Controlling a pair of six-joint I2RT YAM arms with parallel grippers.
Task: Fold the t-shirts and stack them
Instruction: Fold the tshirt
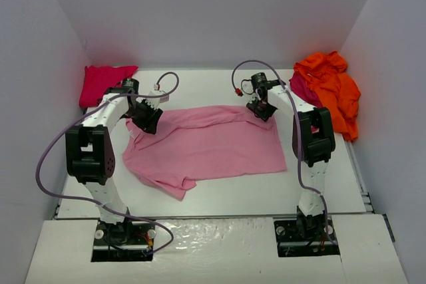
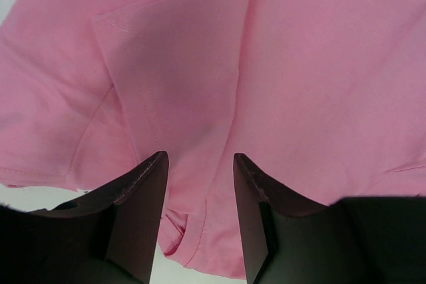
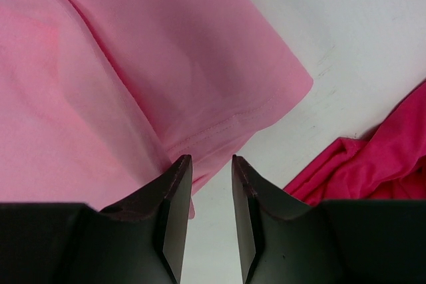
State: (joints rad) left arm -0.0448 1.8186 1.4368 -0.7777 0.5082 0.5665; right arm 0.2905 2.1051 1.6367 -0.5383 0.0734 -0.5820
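Centrally, pink t-shirt [image 1: 206, 144] on white table [image 1: 266, 189]

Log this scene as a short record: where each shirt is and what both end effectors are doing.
pink shirt: spread out in the middle, somewhat rumpled
red shirt: compact heap, far left corner
orange shirt: crumpled, far right side
crimson shirt: bunched against the orange shirt
left end effector: open, over the pink shirt's far left part
right end effector: open, at the pink shirt's far right hem

Crimson shirt [image 1: 300, 88] mostly under orange shirt [image 1: 331, 90]
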